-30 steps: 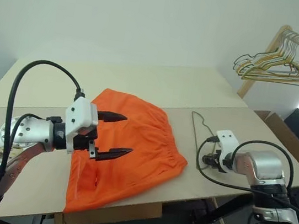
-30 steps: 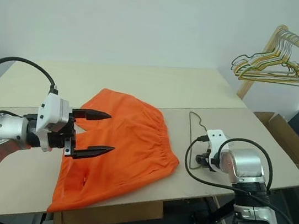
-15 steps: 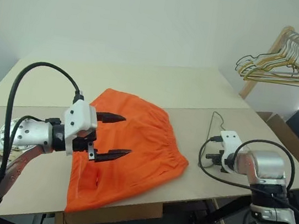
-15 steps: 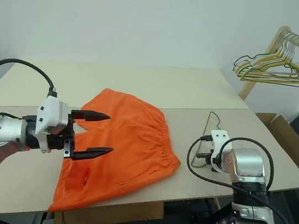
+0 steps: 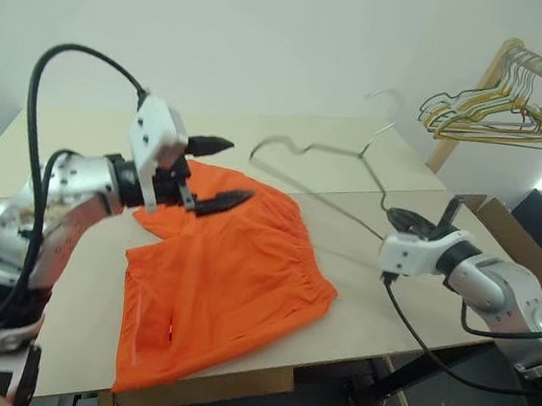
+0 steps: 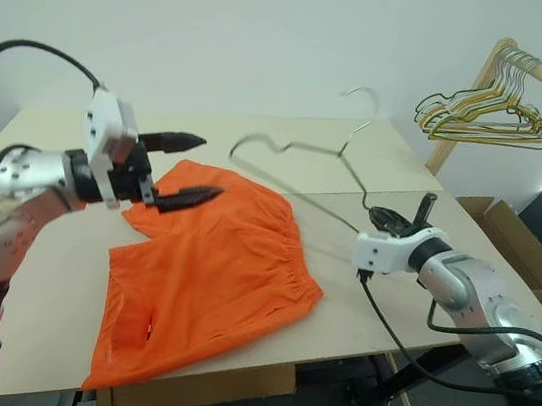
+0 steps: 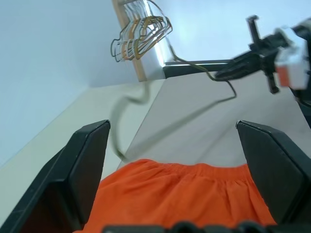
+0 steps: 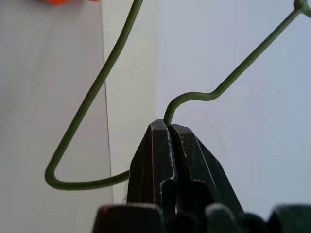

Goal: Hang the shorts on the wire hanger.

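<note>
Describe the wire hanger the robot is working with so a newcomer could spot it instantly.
Start at the beige table with the bright orange fabric shorts. Above its right half, the right pincer is shut on a single thin greenish-bronze wire hanger, held up in the air. Unlike the bunch of gold-and-green hangers on the wooden rail, it is alone and off the rail.

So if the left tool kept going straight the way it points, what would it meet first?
Probably the wire hanger held up by the right tool; the left tool aims across above the shorts toward it, though depth is unclear.
</note>
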Robot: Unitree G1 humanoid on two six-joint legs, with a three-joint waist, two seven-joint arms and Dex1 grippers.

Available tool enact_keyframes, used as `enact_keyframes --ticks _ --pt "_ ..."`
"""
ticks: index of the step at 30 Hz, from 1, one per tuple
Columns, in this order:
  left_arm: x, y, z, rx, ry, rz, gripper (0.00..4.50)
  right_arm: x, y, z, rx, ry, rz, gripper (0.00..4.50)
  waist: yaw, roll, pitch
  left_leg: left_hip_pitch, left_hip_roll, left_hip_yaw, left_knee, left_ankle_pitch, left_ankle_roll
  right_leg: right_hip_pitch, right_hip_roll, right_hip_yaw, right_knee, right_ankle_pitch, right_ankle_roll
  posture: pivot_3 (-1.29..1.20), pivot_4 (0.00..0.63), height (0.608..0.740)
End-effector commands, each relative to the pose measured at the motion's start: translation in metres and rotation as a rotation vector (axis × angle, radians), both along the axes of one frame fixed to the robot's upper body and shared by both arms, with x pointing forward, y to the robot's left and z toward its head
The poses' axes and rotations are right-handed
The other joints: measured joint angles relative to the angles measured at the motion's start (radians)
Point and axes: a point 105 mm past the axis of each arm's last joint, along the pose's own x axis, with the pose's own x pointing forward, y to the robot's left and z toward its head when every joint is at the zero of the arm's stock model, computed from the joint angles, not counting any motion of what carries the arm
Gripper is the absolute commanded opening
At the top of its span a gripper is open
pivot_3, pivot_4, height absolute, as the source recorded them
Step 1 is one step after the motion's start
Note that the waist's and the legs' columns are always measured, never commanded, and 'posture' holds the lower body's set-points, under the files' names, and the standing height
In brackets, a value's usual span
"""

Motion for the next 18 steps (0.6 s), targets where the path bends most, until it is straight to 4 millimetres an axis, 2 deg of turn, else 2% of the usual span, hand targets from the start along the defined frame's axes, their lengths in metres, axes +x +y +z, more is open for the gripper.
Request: enact_keyframes --ticks 1,4,7,14,18 --pt "0.003 -0.004 -0.010 0.138 0.046 -0.106 4.50 -0.001 0.005 0.019 -0.104 -0.110 0.146 0.05 -0.011 0.000 0.000 0.000 0.000 0.000 -0.001 0.000 0.000 0.000 0.000 0.000 -0.001 0.000 0.000 -0.06 0.000 0.740" --pt "0.004 -0.008 -0.022 0.189 0.124 -0.174 4.50 -0.001 0.012 0.025 -0.116 -0.135 0.209 0.05 -0.022 0.000 0.000 0.000 0.000 0.000 -0.002 0.000 0.000 0.000 0.001 0.000 -0.002 0.000 -0.001 -0.07 0.000 0.740" --pt "0.007 -0.014 -0.044 0.290 0.189 -0.229 4.50 -0.002 0.020 0.033 -0.119 -0.163 0.257 0.05 -0.025 0.000 0.000 0.000 0.002 0.001 -0.001 0.000 -0.001 0.000 0.002 0.000 -0.003 0.001 -0.003 -0.07 0.000 0.740" --pt "0.002 -0.029 -0.069 0.418 0.276 -0.334 4.50 -0.001 0.027 0.039 -0.130 -0.184 0.290 0.05 -0.022 0.000 0.000 0.000 0.002 0.001 0.000 0.000 -0.001 0.000 0.002 0.001 -0.003 0.001 -0.002 -0.08 0.000 0.740" --pt "-0.005 -0.029 -0.082 0.497 0.279 -0.371 3.34 0.000 0.029 0.043 -0.144 -0.199 0.298 0.00 -0.022 0.001 0.000 0.000 0.002 0.001 0.000 0.000 -0.001 0.000 0.002 0.001 -0.002 0.002 -0.003 -0.08 0.000 0.740"
